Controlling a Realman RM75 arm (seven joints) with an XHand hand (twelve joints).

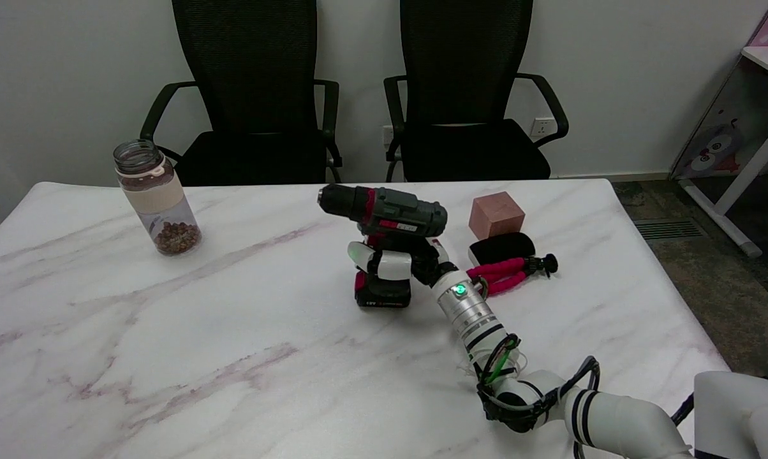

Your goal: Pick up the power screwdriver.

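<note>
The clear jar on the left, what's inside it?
The jar holds a layer of small brown pieces at its bottom; what they are is too small to tell. A pale band around its upper half hides anything behind it.

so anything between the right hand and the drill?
Nothing visible. The right hand is already wrapped around the drill's handle, with the drill upright on the table. The tripod and cube lie off to its right, apart.

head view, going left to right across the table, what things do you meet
jar → power screwdriver, with the right hand wrapped round its handle → pink block. The black pad and pink-legged tripod lie under the block's span, so their place in the order is unclear.
</note>
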